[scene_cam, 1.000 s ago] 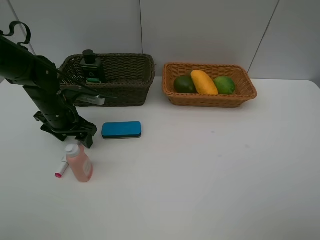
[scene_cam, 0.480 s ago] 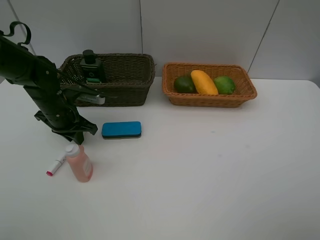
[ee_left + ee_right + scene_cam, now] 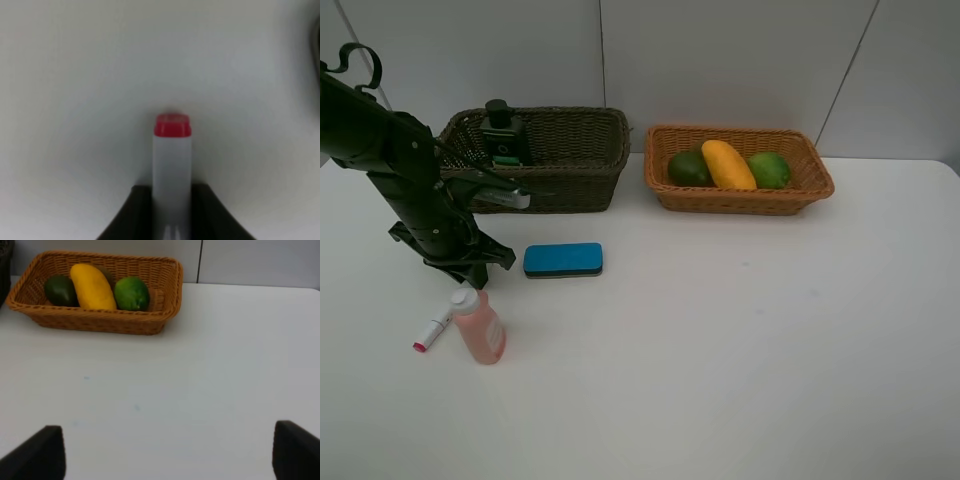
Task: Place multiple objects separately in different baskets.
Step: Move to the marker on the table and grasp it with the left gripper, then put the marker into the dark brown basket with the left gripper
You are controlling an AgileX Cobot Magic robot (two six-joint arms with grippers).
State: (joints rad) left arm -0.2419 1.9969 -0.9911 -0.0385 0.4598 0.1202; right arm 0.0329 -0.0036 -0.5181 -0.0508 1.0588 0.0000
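Down in the lower left of the high view, the left gripper (image 3: 473, 278) is bent low to the table (image 3: 720, 350). The left wrist view shows why: its jaws are closed narrow on the plain end of the marker (image 3: 172, 170), and the pink tip sticks out ahead of them. The marker (image 3: 432, 330) lies flat on the table, so the arm had to come right down to it. Gripping the rear end looks chosen to stay off the pink bottle (image 3: 480, 328), which lies just beside it. I can't tell whether the marker has left the surface yet.

A sorting rule shows from how things lie. The tan basket (image 3: 740, 200), upper right of centre, holds only fruit: avocado (image 3: 688, 168), mango (image 3: 728, 165) and green fruit (image 3: 769, 170), packed side by side. The dark basket (image 3: 570, 170), upper left, holds the pump bottle (image 3: 502, 135) upright in its left corner. My guess is the marker belongs there too, along with the bottle and the eraser (image 3: 563, 259), which lies to the right of the gripper, in front of that basket.

I don't see the right gripper (image 3: 170, 452) in the high view. In its own wrist view the jaws stand wide with nothing between them, looking at the fruit basket from well off, as if parked.
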